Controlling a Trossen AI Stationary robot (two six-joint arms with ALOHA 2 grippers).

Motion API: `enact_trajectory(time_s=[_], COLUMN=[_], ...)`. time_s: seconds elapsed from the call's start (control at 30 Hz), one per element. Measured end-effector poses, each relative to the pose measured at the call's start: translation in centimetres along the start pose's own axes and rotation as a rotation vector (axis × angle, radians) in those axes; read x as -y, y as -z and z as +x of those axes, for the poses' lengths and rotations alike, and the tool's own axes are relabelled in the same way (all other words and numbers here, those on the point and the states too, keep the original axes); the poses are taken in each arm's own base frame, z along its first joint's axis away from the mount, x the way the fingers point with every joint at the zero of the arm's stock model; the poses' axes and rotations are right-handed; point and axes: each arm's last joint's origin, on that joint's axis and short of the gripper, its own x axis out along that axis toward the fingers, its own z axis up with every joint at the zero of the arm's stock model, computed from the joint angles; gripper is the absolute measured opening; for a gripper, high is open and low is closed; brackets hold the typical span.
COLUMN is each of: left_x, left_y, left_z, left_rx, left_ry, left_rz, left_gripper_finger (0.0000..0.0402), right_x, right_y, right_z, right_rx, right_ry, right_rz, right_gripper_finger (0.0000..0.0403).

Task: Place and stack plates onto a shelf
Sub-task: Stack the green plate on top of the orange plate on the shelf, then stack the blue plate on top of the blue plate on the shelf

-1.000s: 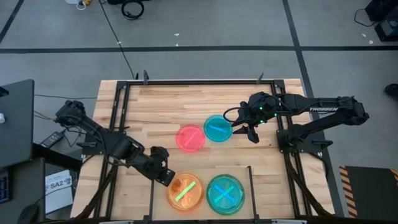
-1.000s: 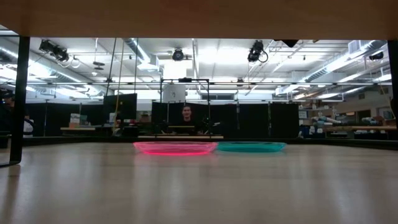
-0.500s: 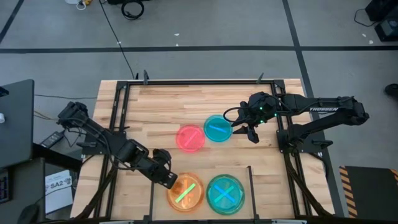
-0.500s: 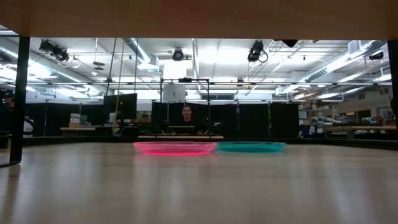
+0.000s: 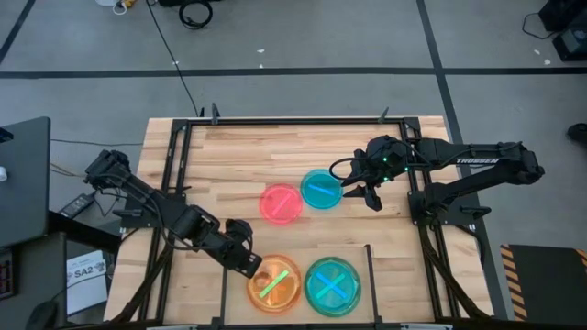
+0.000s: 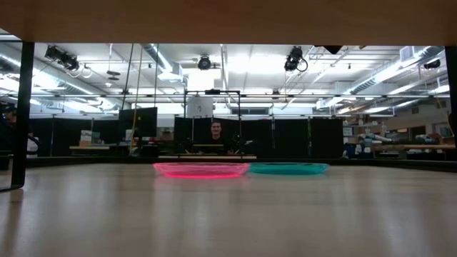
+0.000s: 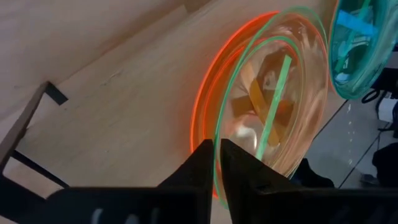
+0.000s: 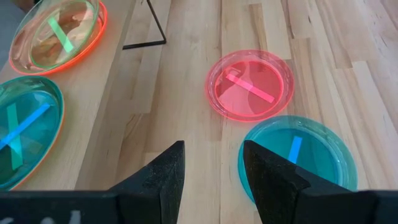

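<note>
Left gripper point(image 5: 255, 267): at the rim of the orange stack point(image 5: 274, 283), near edge of the table point(image 5: 238, 156); left wrist view shows its fingers point(image 7: 205, 163) nearly closed, pinching the rim of the green plate point(image 7: 273, 93) that lies on the orange plate point(image 7: 208, 118).
Right gripper point(image 5: 359, 195): just beside the cyan plate point(image 5: 321, 189), fingers point(image 8: 166, 168) apart, holding nothing.
Loose plates: pink plate point(image 5: 281, 203) and cyan plate side by side mid-table, edges touching or nearly so.
Stacks: orange stack and cyan stack point(image 5: 332, 285) beside each other at the near edge, between thin black rods point(image 5: 367, 257).
Risk, slip: the pinch takes only a thin rim; the green plate could slide out if lifted.
Risk, drag: the orange plate below may come along or shift.
Risk, knock: the cyan stack is close and could be nudged.
Risk, right side: closing on the cyan plate may push it into the pink plate.
</note>
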Motion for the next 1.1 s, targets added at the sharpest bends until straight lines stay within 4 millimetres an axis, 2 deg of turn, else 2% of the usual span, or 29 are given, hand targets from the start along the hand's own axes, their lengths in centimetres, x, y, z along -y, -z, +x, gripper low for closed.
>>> enact_trajectory(time_s=[0.2,0.77,1.1], left_x=[0.00,0.01,0.01], left_y=[-0.03,-0.02,-0.26], left_z=[0.00,0.00,-0.03], left_rx=[0.001,0.000,-0.032], left_ry=[0.000,0.001,0.000], left_rz=[-0.002,0.001,0.019], left_gripper_finger=[0.0046,0.0126,0.0144], right_x=[0.00,0.00,0.00], right_y=[-0.01,0.00,0.00], right_z=[-0.01,0.01,0.01], right_rx=[0.000,0.000,0.000], right_ry=[0.000,0.000,0.000], right_rz=[0.000,0.000,0.000], right_gripper_finger=[0.0170,0.0170,0.0170])
